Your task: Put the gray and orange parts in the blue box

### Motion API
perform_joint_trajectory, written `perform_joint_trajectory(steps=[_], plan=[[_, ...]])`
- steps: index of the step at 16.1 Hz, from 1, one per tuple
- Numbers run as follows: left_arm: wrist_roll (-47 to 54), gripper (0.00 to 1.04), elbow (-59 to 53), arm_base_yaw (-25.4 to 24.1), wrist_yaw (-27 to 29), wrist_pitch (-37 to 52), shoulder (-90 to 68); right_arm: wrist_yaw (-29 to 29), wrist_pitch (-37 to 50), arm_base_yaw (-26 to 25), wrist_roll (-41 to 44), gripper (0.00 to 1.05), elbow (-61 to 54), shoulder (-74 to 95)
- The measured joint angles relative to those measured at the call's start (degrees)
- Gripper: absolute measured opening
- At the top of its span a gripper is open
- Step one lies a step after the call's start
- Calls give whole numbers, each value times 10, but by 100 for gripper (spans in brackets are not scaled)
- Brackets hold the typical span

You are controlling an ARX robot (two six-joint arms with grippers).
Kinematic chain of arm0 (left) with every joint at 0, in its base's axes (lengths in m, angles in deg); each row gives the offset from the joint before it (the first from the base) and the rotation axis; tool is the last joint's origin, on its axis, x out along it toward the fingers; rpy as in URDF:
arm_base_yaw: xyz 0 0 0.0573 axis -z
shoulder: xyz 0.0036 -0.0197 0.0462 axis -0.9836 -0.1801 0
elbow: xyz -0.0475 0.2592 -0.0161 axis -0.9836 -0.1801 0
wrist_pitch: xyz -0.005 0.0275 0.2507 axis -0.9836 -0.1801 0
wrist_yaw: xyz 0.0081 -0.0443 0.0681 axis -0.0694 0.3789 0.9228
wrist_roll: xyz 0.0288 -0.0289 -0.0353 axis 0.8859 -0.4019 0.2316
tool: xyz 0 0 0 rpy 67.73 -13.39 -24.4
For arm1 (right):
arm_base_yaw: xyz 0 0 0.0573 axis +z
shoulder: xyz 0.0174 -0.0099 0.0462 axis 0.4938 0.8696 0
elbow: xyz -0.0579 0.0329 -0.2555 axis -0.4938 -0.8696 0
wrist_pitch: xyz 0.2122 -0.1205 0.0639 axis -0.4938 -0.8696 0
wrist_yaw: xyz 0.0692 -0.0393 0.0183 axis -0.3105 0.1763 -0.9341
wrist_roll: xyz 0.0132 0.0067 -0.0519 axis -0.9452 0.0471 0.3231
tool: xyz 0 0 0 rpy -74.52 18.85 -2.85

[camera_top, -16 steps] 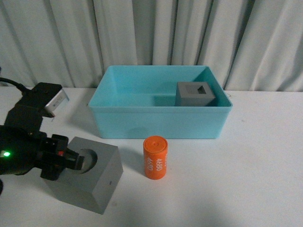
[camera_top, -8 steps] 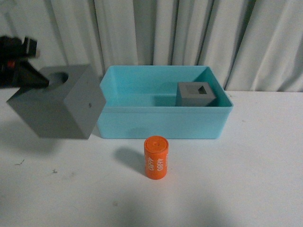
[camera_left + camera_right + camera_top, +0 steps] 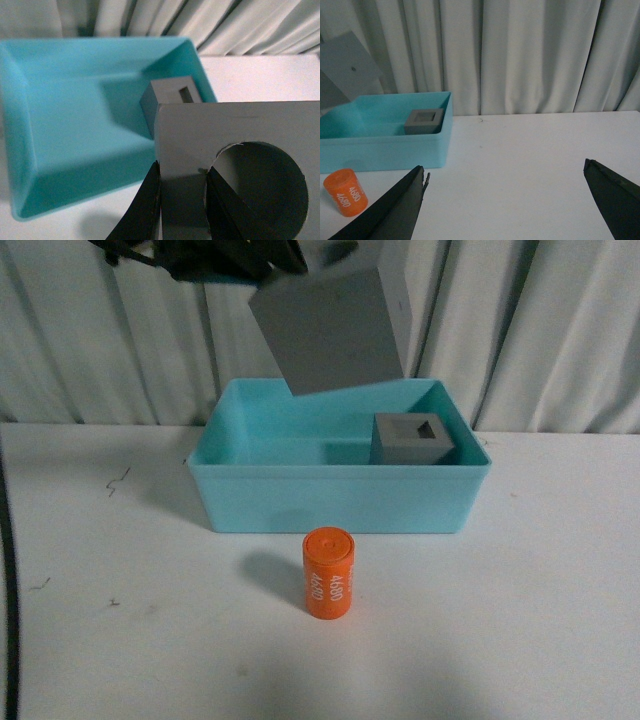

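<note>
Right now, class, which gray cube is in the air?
The round-recess cube, gripped by the left claw above the box; the square-recess one sits inside it.

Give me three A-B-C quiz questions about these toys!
1. Where is the orange cylinder? A on the table before the blue box B inside the box C in a gripper
2. How many gray cubes show? A one B two C three
3. The right gripper is: A shut on a cube B shut on the cylinder C open
Answers: 1 A, it stands outside. 2 B, the square-hole cube sits in the box, the round-hole cube hangs over it in the left gripper. 3 C, its fingers spread wide.
</note>
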Motion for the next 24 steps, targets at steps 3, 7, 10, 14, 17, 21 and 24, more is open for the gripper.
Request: perform_joint_trajectory(steps=[3, 7, 10, 14, 17, 21, 24], plan=[[5, 20, 95, 13, 36, -19, -110, 0, 0, 0, 0, 98, 0, 0], [31, 20, 226, -2, 70, -23, -198, 0, 0, 0, 0, 98, 0, 0], [66, 20, 234, -29, 88, 2, -230, 0, 0, 0, 0, 98, 0, 0], [100, 20, 180, -50, 108, 40, -240, 0, 0, 0, 0, 98, 0, 0], [110, 20, 162, -51, 112, 57, -250, 0, 0, 0, 0, 98, 0, 0], [114, 20, 159, -53, 123, 62, -261, 0, 0, 0, 0, 98, 0, 0], [115, 20, 159, -55, 129, 65, -262, 0, 0, 0, 0, 98, 0, 0]])
